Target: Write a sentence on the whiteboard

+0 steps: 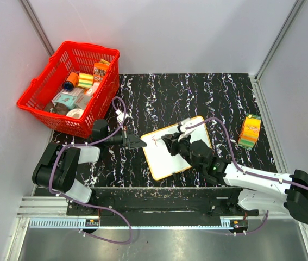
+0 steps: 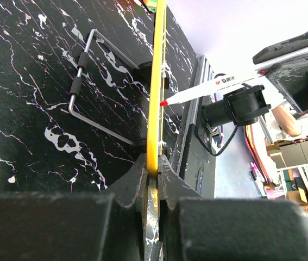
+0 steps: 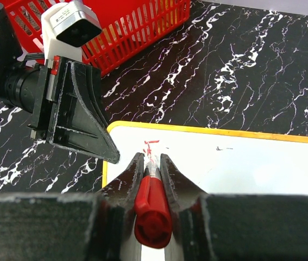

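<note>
On the whiteboard, clamped by left gripper, right gripper's gripped marker abuts illegible sentence.

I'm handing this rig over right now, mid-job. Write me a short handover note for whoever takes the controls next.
Left hand: shut on the rim of the whiteboard at its left end; the board is held up off the table.
Right hand: shut on a red marker, tip down on the board close to the left hand.
Done: only a few red strokes near that corner.
Left: nearly the whole sentence; the rest of the board is almost blank.
</note>
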